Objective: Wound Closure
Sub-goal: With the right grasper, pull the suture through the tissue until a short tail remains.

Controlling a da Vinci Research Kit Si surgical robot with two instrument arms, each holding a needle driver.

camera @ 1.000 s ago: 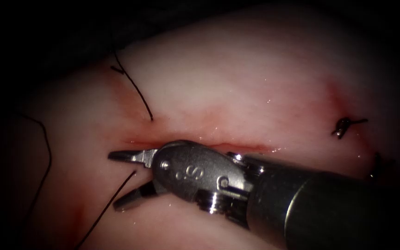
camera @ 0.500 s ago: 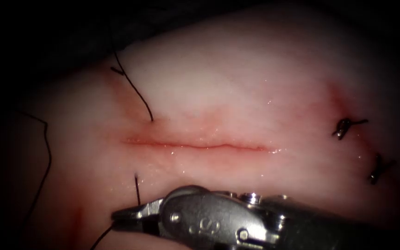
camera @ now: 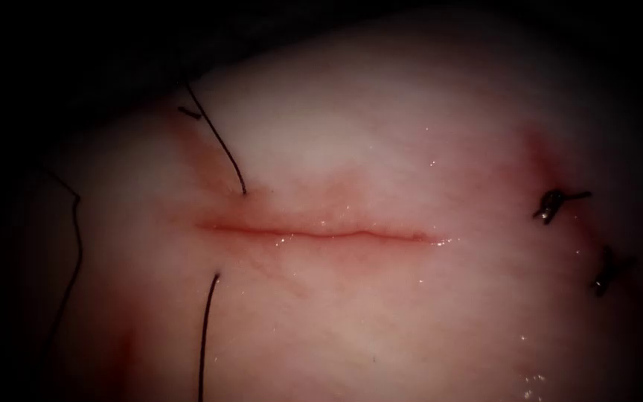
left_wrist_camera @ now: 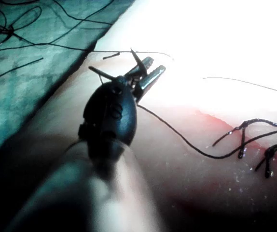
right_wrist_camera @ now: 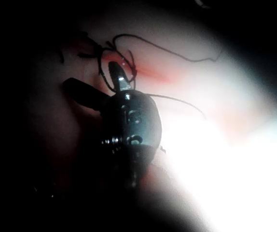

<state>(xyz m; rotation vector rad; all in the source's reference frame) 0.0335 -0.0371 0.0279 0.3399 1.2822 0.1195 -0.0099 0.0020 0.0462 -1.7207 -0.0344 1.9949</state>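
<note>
We see the right tool (right_wrist_camera: 97, 82) with fingers spread, empty, above dark looping thread (right_wrist_camera: 124, 48) on pale tissue (right_wrist_camera: 186, 96); the left tool (left_wrist_camera: 145, 72) has fingers parted.

Endoscope: above and in front, close over the cut (camera: 314, 234).
Wrist views: each along its shaft, very close.
Shared: tissue (camera: 381, 149), thread (camera: 221, 152).

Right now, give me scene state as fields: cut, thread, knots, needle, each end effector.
cut: runs left to right across the tissue
thread: one strand meets the tissue below the cut's left end, and another strand above it
knots: two, right of the cut
left end effector: thread runs by its tip; cannot tell what it holds
right end effector: jaws open, holds nothing
needle: cannot tell where
</note>
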